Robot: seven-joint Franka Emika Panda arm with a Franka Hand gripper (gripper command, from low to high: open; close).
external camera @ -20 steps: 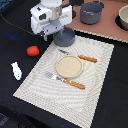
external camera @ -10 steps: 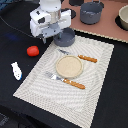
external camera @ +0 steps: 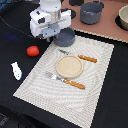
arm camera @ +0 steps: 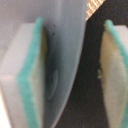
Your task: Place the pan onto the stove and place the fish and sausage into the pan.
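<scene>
The grey-blue pan (external camera: 66, 36) stands on the far-left corner of the placemat, with its handle hidden under the arm. My gripper (external camera: 55, 35) is down over the pan's near-left rim. In the wrist view the gripper (arm camera: 70, 75) is open, and the grey pan wall (arm camera: 65, 60) rises between the teal-edged pads (arm camera: 30, 80). One pad is against the wall and a dark gap shows on the other side. The red sausage (external camera: 32, 50) and the white fish (external camera: 16, 70) lie on the table towards the exterior view's left. The pinkish-tan stove (external camera: 107, 30) is behind.
A larger grey pot (external camera: 91, 12) stands on the stove, with a cream-coloured bowl (external camera: 123, 17) at its right end. The woven placemat (external camera: 95, 75) holds a tan plate (external camera: 69, 66), a knife (external camera: 80, 57) and a fork (external camera: 65, 80).
The gripper has sunk slightly lower over the pan's rim. The pan, sausage and fish have not moved.
</scene>
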